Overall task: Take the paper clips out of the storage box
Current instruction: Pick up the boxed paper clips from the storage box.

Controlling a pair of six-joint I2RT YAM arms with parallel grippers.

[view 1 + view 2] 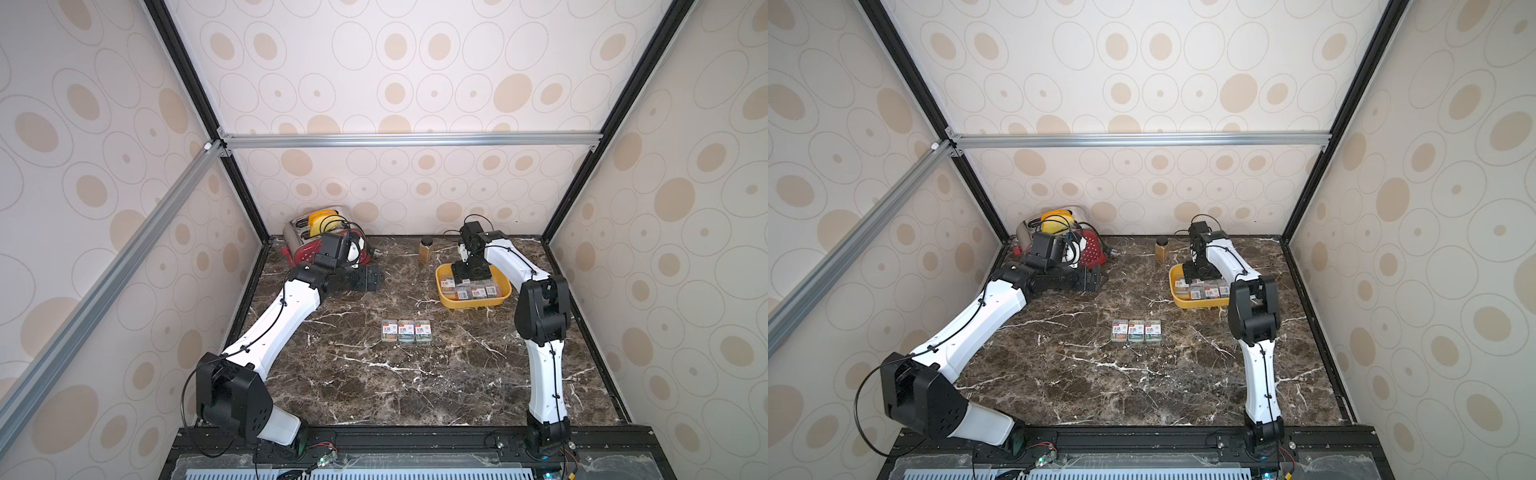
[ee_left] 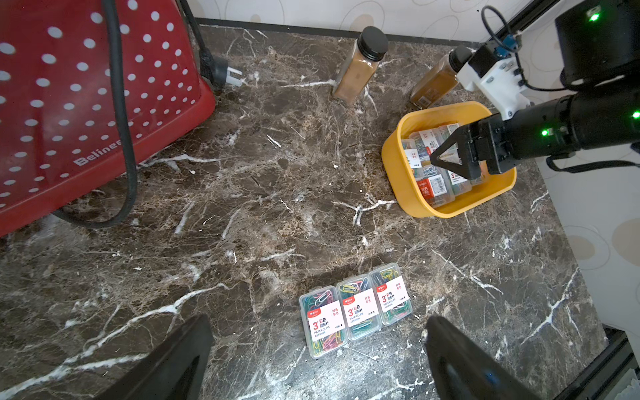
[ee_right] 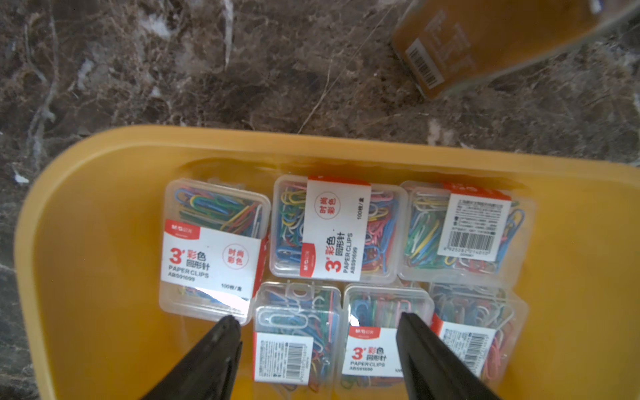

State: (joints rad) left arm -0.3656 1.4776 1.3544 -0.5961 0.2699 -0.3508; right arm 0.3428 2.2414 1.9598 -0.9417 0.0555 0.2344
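My right gripper (image 3: 318,318) hangs released, jaws apart, over 6 cases of paper clips (image 3: 336,228) in the yellow box (image 3: 311,142). 3 more cases (image 1: 406,330) sit in a row on the table (image 1: 374,386). My left gripper (image 2: 318,322) is spread wide, empty.

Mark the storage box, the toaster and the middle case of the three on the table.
storage box (image 1: 471,303): in a top view, front wall.
toaster (image 2: 69,121): left wrist view, red side.
middle case (image 2: 358,306): left wrist view, label.
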